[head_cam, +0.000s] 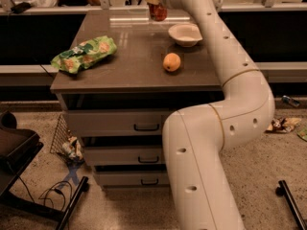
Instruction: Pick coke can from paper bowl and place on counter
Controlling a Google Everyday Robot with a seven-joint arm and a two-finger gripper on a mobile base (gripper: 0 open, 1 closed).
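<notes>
My gripper is at the far edge of the counter, left of the paper bowl. It is shut on the red coke can, which hangs upright from it just above the counter's back edge. The white paper bowl sits empty at the back right of the counter. My pale arm reaches over the counter's right side from the front.
A round orange fruit lies in front of the bowl. A green chip bag lies at the counter's left. Three black-handled drawers are below. A black chair base stands on the floor at left.
</notes>
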